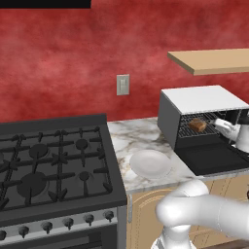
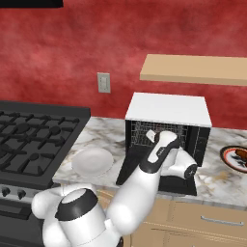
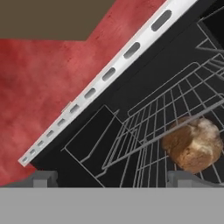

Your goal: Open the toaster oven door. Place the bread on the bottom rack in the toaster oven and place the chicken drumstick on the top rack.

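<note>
The toaster oven (image 1: pixel 202 119) is black, with a flat white top and a black inside. Its door (image 1: pixel 214 159) is black too. The racks (image 3: pixel 175 113) inside are thin grey wire in a grid pattern. The bread (image 3: pixel 194 143) is golden brown with a paler crust on top. The counter (image 1: pixel 131 141) is white marble with grey and beige veins. The plate (image 1: pixel 150 163) is plain white. The stove (image 1: pixel 53 165) at the left of the frame is black with a silver front. The wall (image 1: pixel 73 48) is mottled red, and the shelf (image 1: pixel 214 61) is light wood.
</note>
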